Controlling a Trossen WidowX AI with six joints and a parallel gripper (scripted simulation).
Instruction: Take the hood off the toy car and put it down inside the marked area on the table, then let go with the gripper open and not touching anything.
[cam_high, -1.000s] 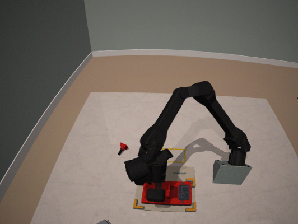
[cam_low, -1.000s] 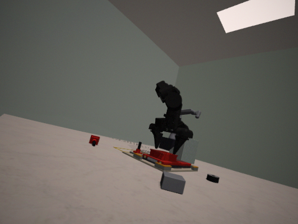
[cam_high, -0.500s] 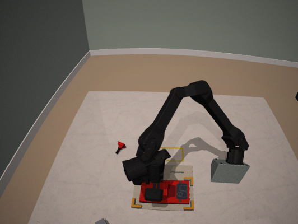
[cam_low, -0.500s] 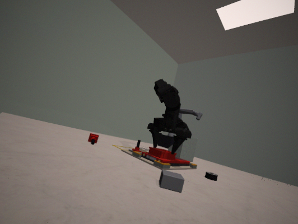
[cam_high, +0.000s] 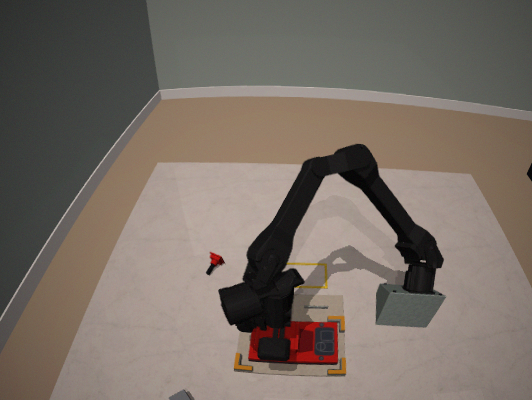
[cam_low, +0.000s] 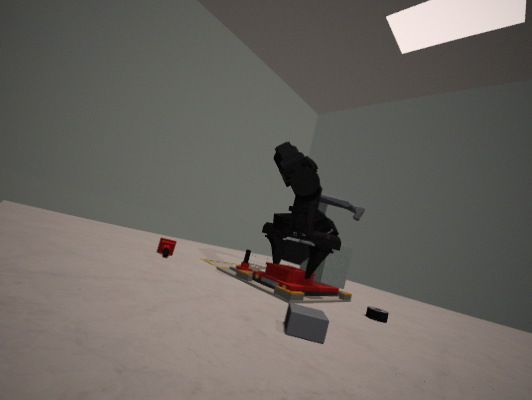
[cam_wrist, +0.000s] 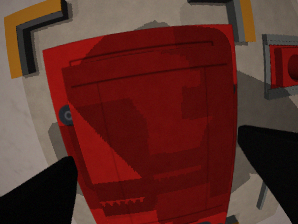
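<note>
The red toy car (cam_high: 306, 358) (cam_low: 326, 288) (cam_wrist: 54, 65) sits on a pale board between orange corner brackets. Its hood (cam_high: 294, 341) (cam_low: 284, 273) (cam_wrist: 165, 125) is the raised red block on top, still in place on the car. My gripper (cam_high: 278, 332) (cam_low: 292, 270) (cam_wrist: 160, 151) is open and empty, pointing down over the hood. One finger is on each side of the hood, with the tips low, near the level of its top or sides; contact cannot be told. The marked area is a yellow outline (cam_high: 327, 276) (cam_low: 212, 261) behind the board, partly hidden by the arm in the top view.
A red part with a black post (cam_low: 247, 257) (cam_wrist: 281, 67) stands on the board beside the car. A loose red piece (cam_high: 216, 259) (cam_low: 166, 246) lies to the left. A grey block (cam_high: 180, 396) (cam_low: 306, 324) and black wheel (cam_low: 377, 314) lie nearby. The arm's pale green base (cam_high: 410, 309) is at right.
</note>
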